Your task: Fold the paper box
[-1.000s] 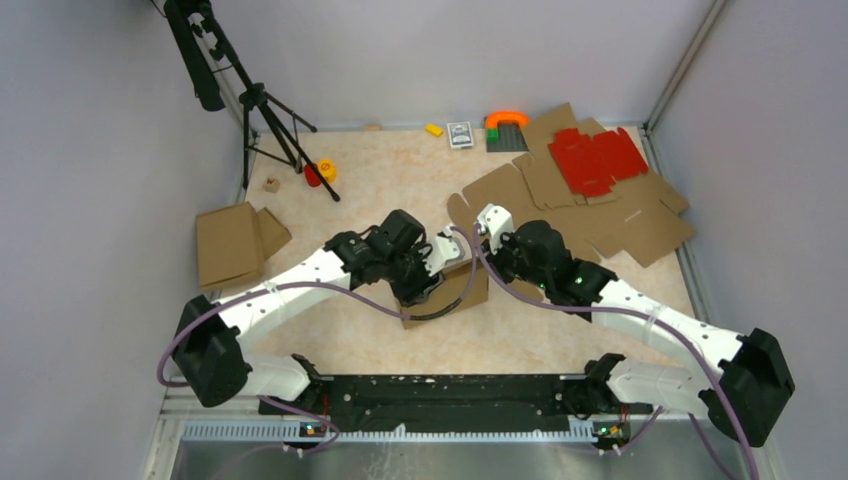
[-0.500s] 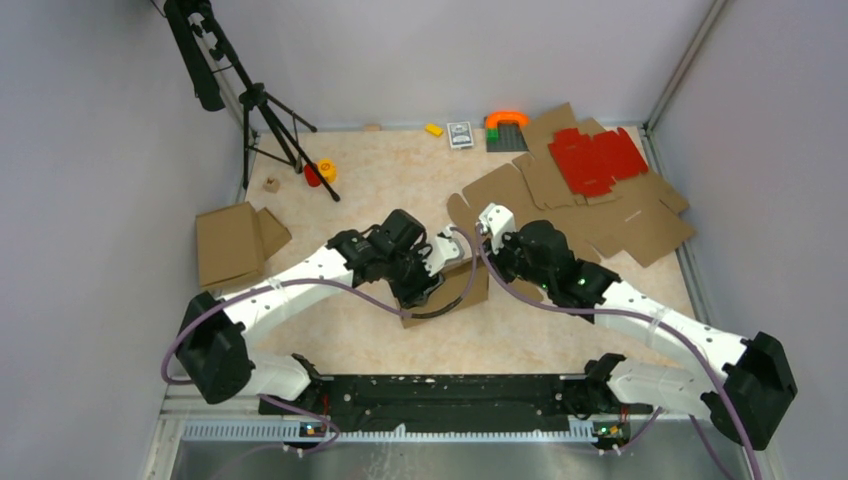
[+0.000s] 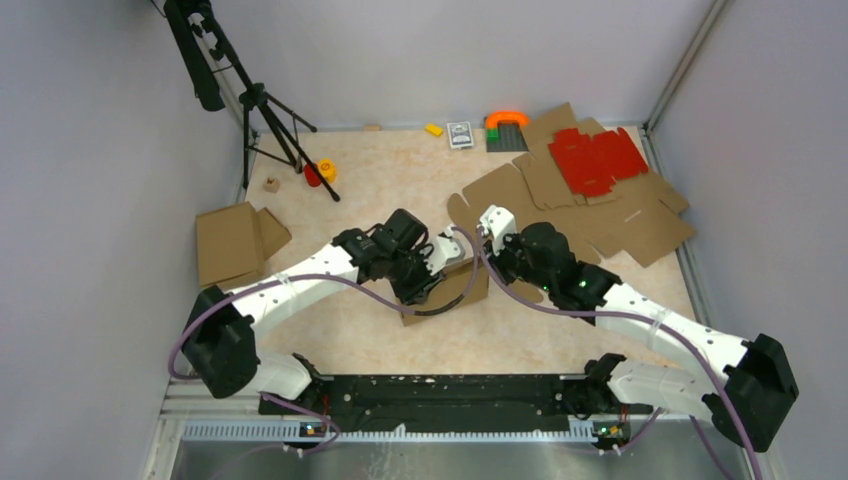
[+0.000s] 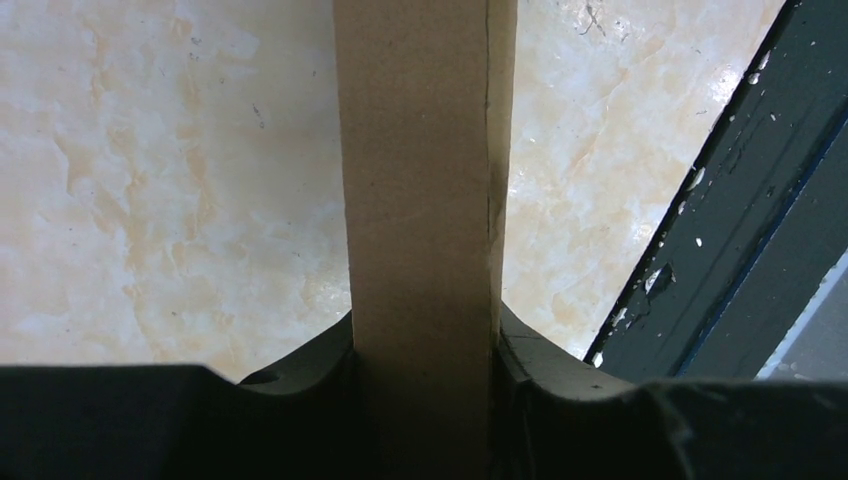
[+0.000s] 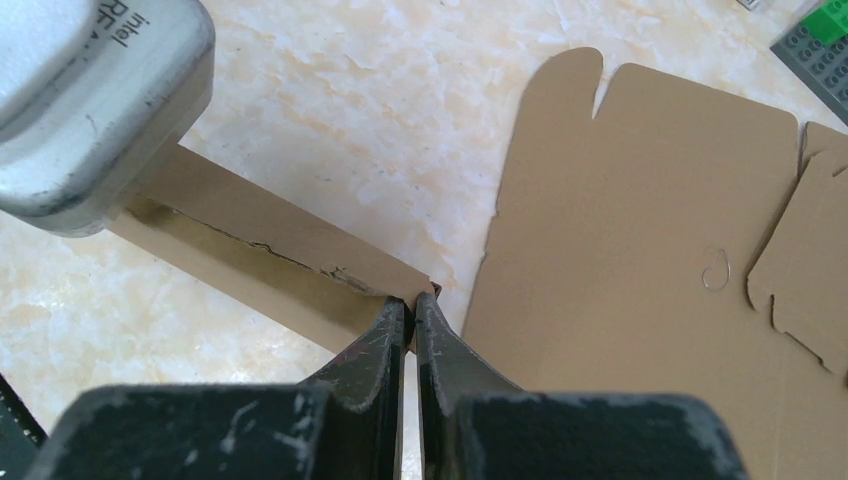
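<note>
Marbled tabletop (image 3: 400, 180) (apparently scuffed) under paper box (image 3: 470, 290); grey walls (image 3: 450, 50) around.

Box (image 3: 465, 290) sits mid-bench (image 3: 380, 185), between the two wrists. I have the left tool (image 4: 424, 345) astride one of its walls from the left, and the right tool (image 5: 410, 303) nipping a wall's end from the right. Behind and to the right is a spread of overlapping flat blanks (image 3: 630, 225), with a small sheet (image 3: 597, 158) on top towards the rear. Folded carton (image 3: 232, 243) at the left edge. Tripod (image 3: 262, 110) rear-left, a roll (image 3: 326, 169) beside its foot. Card deck (image 3: 460, 134) and brick plate (image 3: 506, 135) side by side at the back.
</note>
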`<state>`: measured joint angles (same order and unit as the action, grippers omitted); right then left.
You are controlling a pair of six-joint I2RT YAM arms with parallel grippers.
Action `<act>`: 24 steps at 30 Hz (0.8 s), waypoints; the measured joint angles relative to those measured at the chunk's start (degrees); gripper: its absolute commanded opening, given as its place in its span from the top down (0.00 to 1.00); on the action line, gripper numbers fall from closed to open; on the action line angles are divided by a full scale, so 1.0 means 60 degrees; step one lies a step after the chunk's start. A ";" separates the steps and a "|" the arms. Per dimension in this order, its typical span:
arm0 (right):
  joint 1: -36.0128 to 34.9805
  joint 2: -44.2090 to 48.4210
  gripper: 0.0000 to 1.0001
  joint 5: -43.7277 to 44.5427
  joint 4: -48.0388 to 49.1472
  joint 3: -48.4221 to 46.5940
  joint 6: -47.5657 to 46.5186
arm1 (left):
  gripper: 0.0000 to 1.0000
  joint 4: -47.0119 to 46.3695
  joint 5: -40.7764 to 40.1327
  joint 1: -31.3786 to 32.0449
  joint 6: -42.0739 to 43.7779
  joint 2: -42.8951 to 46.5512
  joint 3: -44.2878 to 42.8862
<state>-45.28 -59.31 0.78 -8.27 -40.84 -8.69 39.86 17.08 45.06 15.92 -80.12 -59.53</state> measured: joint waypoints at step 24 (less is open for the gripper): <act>0.0015 -0.1486 1.00 0.0361 -0.1916 -0.1749 0.1508 | 0.75 0.0062 -0.1574 0.0586 0.0117 -0.0510 -0.0069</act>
<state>-45.19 -68.23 2.94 -19.77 -51.33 0.36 40.23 7.64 48.58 16.62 -83.18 -59.94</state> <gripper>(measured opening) 0.023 0.384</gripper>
